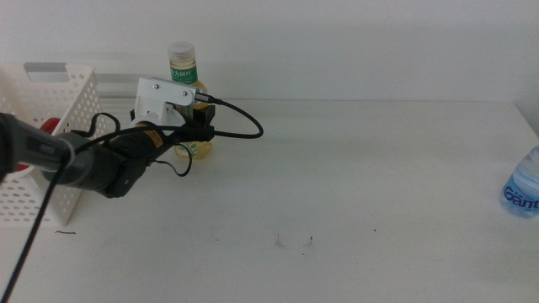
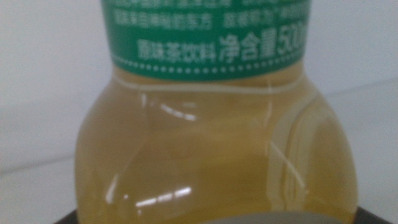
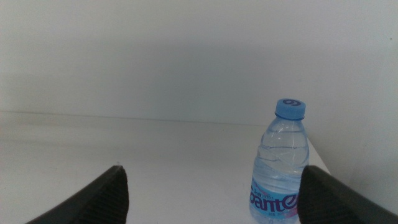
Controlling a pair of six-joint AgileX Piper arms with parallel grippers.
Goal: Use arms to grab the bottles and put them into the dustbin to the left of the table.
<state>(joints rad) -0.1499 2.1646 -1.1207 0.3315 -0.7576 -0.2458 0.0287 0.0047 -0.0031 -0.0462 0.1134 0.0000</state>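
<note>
Left tool sits at the tea bottle, upper left of the middle frame, just right of the basket; whether it is closed on the bottle cannot be told. The bottle stands upright on the worktop. Right tool is spread apart, with the upright water bottle ahead at the worktop's right edge.

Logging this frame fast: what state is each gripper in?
Left gripper: at the tea bottle, whether closed on it cannot be told.
Right gripper: open, holding nothing, water bottle ahead of it.
</note>
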